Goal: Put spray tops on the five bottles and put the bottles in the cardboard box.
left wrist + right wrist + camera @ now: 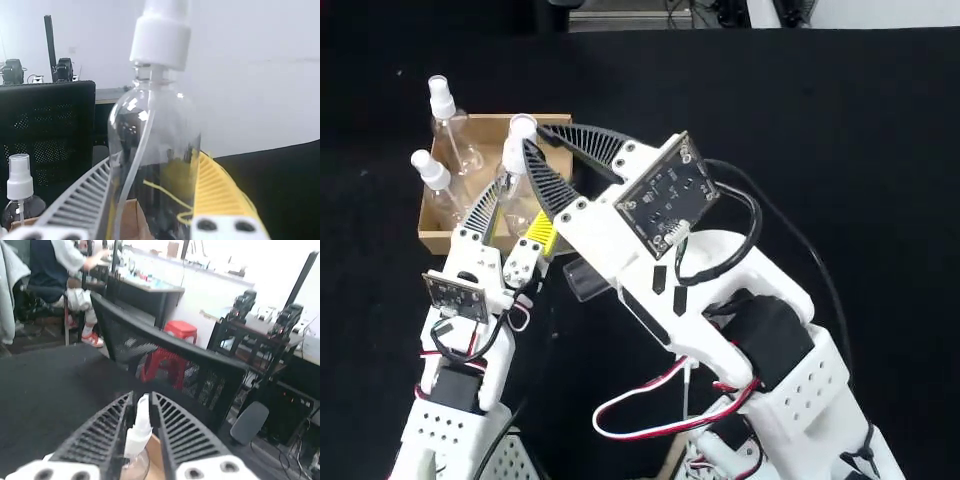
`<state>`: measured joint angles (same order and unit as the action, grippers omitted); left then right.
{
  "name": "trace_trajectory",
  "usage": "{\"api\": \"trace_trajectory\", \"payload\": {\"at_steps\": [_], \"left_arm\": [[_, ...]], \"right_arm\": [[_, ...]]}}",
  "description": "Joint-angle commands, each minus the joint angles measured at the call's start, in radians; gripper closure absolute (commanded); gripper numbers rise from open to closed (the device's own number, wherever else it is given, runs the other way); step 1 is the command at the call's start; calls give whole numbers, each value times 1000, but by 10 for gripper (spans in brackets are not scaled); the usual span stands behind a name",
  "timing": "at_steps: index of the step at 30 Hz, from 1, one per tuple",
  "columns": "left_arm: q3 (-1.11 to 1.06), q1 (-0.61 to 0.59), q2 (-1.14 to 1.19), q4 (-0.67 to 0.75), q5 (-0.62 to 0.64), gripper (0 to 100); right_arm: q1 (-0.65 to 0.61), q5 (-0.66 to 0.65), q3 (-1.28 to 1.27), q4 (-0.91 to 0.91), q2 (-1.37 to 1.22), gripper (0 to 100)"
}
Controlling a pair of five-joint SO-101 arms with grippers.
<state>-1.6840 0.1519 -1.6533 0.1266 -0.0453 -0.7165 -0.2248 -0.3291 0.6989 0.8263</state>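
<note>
**A:** High view?
**B:** The left claw (510,215) is clamped on the bottle (512,185), with the cardboard box (440,238) just beyond. The right claw (529,134) closes at the spray top (523,125).
**A:** Wrist views?
**B:** Left: fingers (215,187) hug the bottle's sides. Right: fingers (100,435) are nearly closed at the spray top.

- My left arm (450,425), at the lower left of the high view, is white plastic with a perforated base bracket.
- A small dark circuit board (455,293) sits at its wrist, with red, white and black wires (470,352) looping beneath.
- My left gripper (152,160) has a grey ribbed finger (75,200) and a yellow ribbed finger (215,190), each on a white mount with dark screw holes.
- My right arm (720,270), from the centre to the lower right, is white with black servo blocks.
- Its larger board (665,195) has screws at the corners. Beside it run a thick black cable (755,215) and a red-and-white wire loop (603,412).
- My right gripper (141,397) has two dark, ribbed, tapering fingers (180,430).
</note>
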Motion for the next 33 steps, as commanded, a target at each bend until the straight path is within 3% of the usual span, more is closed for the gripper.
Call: {"api": "trace_trajectory", "payload": {"at_steps": [1,11,22,33], "left_arm": [[-24,-10,-12,28,9,970],[-24,-10,-12,28,9,970],[-24,-10,-12,31,9,970],[-24,-19,-12,241,2,970]], "right_arm": [[-12,-5,-7,-58,24,988],[-35,-5,-7,-60,-76,988],[-89,-5,7,-11,5,988],[8,-5,1,-9,208,988]]}}
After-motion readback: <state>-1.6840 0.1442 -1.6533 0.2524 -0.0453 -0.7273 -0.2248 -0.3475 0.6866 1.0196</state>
